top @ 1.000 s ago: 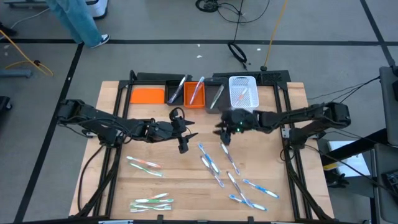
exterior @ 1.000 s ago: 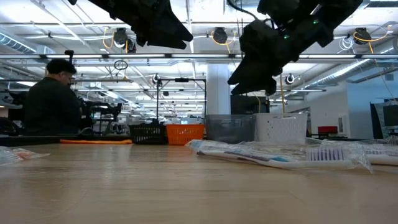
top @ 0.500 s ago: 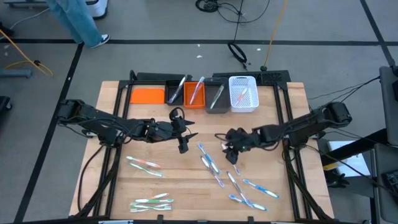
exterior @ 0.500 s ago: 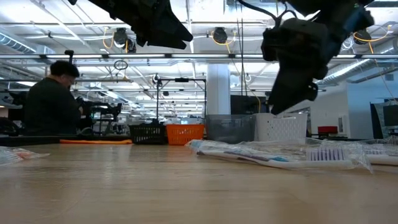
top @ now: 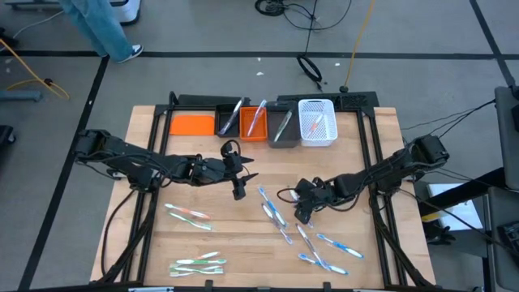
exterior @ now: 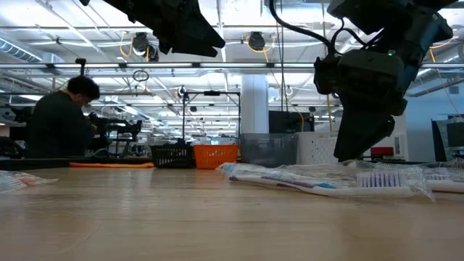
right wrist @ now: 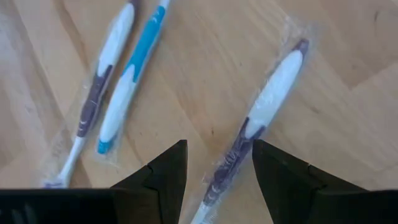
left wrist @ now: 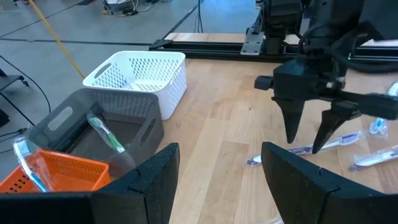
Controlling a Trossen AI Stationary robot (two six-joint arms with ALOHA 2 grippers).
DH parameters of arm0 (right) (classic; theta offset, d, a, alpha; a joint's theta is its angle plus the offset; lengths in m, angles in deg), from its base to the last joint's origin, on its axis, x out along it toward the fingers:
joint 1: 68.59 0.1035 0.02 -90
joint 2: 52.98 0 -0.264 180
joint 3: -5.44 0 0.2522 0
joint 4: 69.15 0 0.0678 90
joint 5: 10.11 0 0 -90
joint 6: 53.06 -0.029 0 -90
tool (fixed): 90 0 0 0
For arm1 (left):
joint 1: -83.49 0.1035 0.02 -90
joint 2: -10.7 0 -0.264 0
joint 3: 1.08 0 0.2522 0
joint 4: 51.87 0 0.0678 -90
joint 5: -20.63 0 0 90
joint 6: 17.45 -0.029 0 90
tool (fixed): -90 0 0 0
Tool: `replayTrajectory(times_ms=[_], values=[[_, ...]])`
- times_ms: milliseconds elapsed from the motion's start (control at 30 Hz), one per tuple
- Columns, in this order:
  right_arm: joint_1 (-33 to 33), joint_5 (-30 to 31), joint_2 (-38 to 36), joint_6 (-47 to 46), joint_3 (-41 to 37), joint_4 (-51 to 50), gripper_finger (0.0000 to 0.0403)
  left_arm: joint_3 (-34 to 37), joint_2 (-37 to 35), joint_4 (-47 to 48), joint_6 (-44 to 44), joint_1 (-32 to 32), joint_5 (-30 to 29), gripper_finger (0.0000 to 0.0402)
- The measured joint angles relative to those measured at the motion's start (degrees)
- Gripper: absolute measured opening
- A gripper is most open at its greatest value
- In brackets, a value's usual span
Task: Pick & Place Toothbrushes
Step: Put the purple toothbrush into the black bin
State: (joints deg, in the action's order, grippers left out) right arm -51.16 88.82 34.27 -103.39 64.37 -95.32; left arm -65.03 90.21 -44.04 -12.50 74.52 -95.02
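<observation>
Wooden planks make up the worktop [top: 219, 243], and wrapped toothbrushes lie scattered over its near half. A blue-and-purple group [top: 304, 231] runs diagonally across the middle right, two greenish ones with pink-red accents [top: 188, 216] lie to the left, and a small bunch of green ones [top: 198, 264] sits near the front edge.

The right gripper [top: 302, 212] is low over the blue-and-purple group with its fingers apart, holding nothing. In its wrist view the two dark fingertips [right wrist: 163, 174] straddle the lower end of a purple-handled toothbrush [right wrist: 264, 115] in a clear wrapper; whether they touch it cannot be told. Just beside that one lie a blue-handled toothbrush [right wrist: 132, 71] and another purple one [right wrist: 99, 78], side by side. The left wrist view shows this gripper pointing down at a slant, its tips close above a toothbrush on the wood.

The left gripper [top: 239, 188] hangs above the worktop's middle, open and empty, well apart from any toothbrush.

Along the far edge stand a black bin [top: 228, 119], an orange bin [top: 255, 122], a grey bin [top: 281, 128] and a white basket [top: 317, 122], each with toothbrushes inside. An orange lid [top: 192, 124] lies flat to the left of them.

Beyond the worktop, a person [exterior: 61, 119] in dark clothing sits at a bench.
</observation>
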Motion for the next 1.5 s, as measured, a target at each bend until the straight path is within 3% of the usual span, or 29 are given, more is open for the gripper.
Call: replayTrajectory(times_ms=[467,867,1000,1200,1500], values=[[1.84,1.89,0.81,-2.28,0.07,-1.70,0.0173,0.00,0.00,0.03,-0.07,0.00,0.00,0.0230],[1.86,3.95,7.59,-5.00,0.34,-2.06,0.0169,0.00,0.00,0.00,-0.20,0.00,0.00,0.0230],[1.84,4.10,7.35,-6.01,0.28,-2.38,0.0129,0.00,0.00,-0.01,-0.15,0.00,0.00,0.0230],[1.75,4.07,5.99,-5.98,0.09,-3.24,0.0016,0.00,0.00,-0.01,-0.11,0.00,0.00,0.0230],[1.81,5.47,3.24,-4.31,-0.15,-0.36,0.0007,0.00,0.00,0.12,0.02,0.00,0.00,0.0230]])
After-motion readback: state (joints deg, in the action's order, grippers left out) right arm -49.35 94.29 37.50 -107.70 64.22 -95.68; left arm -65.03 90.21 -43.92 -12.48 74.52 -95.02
